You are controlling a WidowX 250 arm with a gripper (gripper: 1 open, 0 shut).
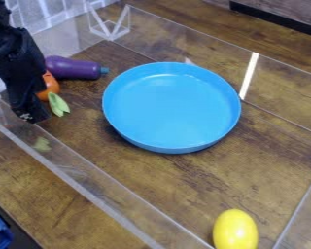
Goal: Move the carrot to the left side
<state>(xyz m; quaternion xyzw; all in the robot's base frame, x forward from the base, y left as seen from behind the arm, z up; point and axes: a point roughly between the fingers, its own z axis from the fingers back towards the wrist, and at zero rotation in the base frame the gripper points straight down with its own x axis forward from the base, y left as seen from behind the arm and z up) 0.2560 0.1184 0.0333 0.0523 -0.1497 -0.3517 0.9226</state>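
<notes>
Carrot (48, 88) beside pincer (31, 112), on its blue-plate (171, 107) side; leafy end points toward camera. Pincer spread or closed: cannot tell.

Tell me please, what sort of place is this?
Probably a toy-kitchen test table in a robotics lab: a black robot gripper, a toy carrot and clear plastic walls show it.

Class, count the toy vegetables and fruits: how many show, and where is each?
3: the carrot beside the end effector, the eggplant behind it, the lemon nearest the camera. The arm may hide others.
</notes>
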